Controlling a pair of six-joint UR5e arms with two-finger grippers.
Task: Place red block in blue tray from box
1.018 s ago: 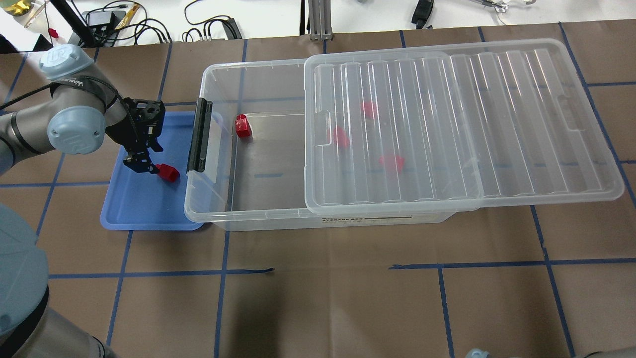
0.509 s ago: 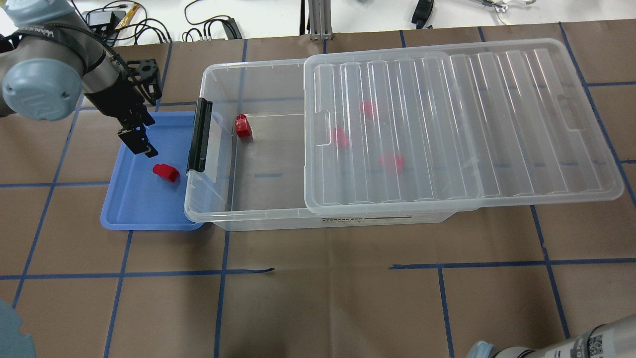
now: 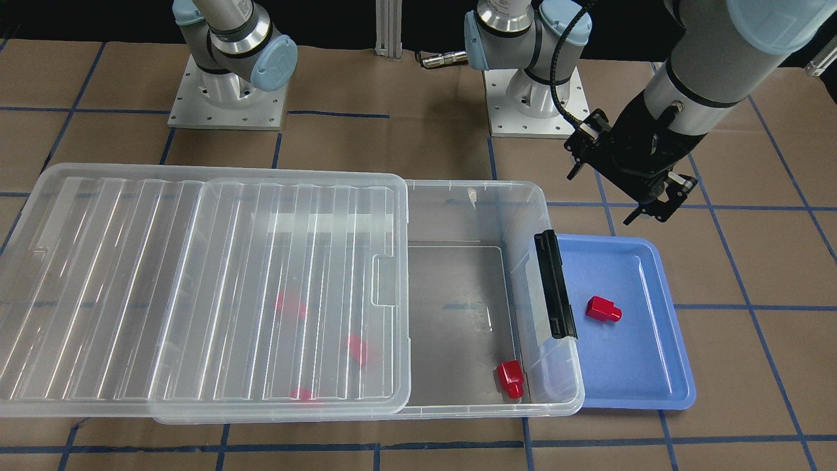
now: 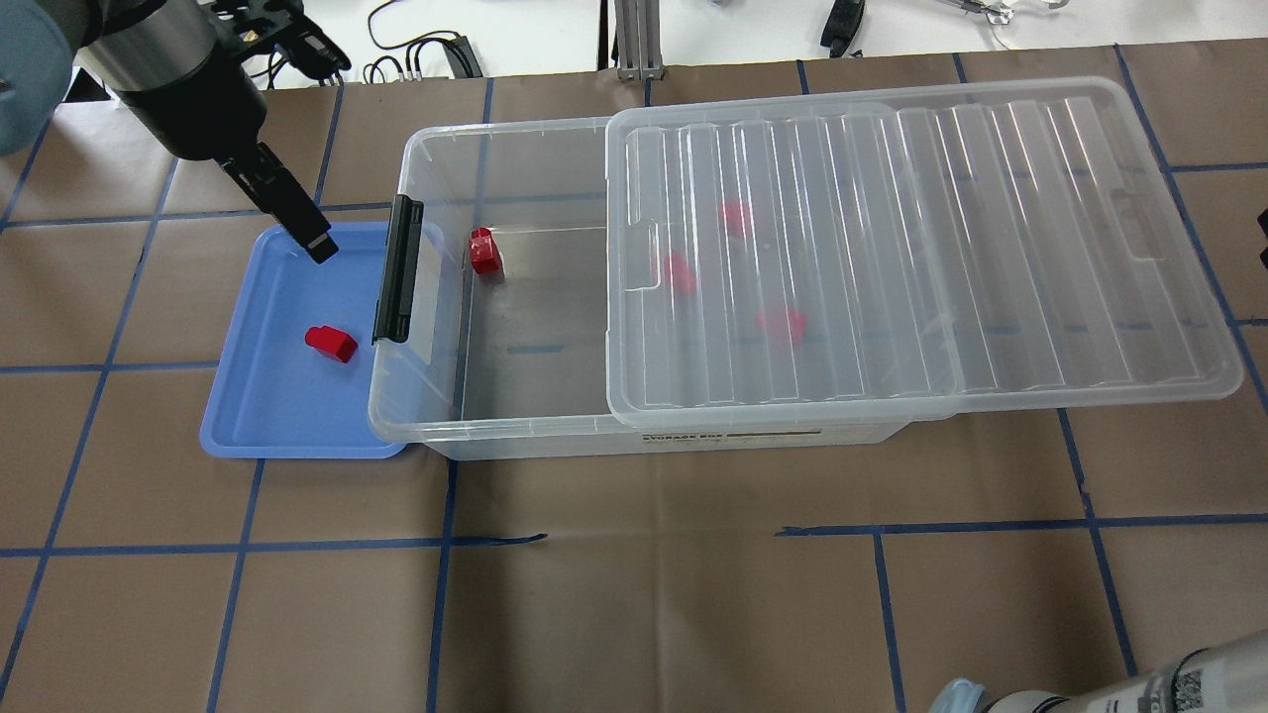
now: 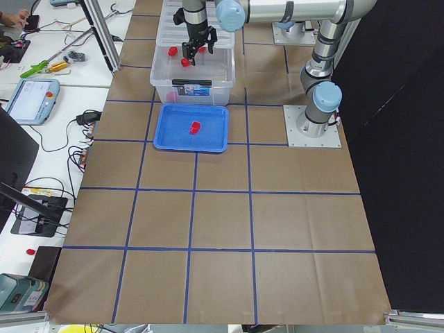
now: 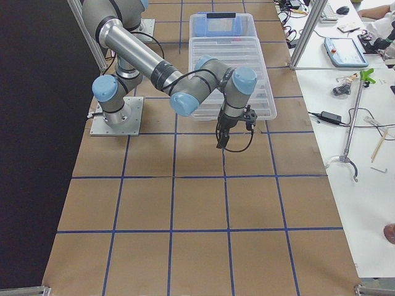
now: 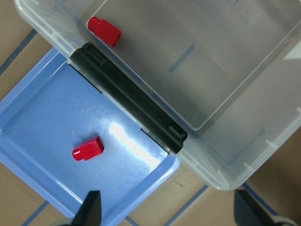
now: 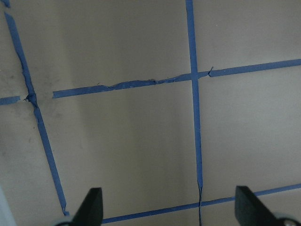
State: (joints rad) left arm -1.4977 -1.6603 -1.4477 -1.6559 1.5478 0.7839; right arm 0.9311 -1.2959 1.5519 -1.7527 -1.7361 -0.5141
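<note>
Overhead exterior view: basis of this entry, nearest the camera first; all places given against the box.
Right arm: nearest item, off the box's near side toward its lid end, over bare surface.
Right jaws: spread, nothing between them; the right wrist view shows only taped surface beneath.
Box: clear bin, its lid slid aside so the end by the black clip bar stands open.
Blue tray: set against the box's clip-bar end, one edge beneath the overhanging rim.
Red block: lying on its side in the tray, just outside the clip bar, touched by nothing.
Second red block: inside the box's open end, near the far wall.
Three red blocks: inside the box, blurred beneath the lid.
Left arm: farthest item, raised beyond the box's clip-bar end, over the tray's far edge.
Left jaws: spread wide, empty, well clear of the block.
Progress: one block delivered and released, so the task as worded looks complete. Four remain in the box should more be wanted; three would likely need the lid shifted.
</note>
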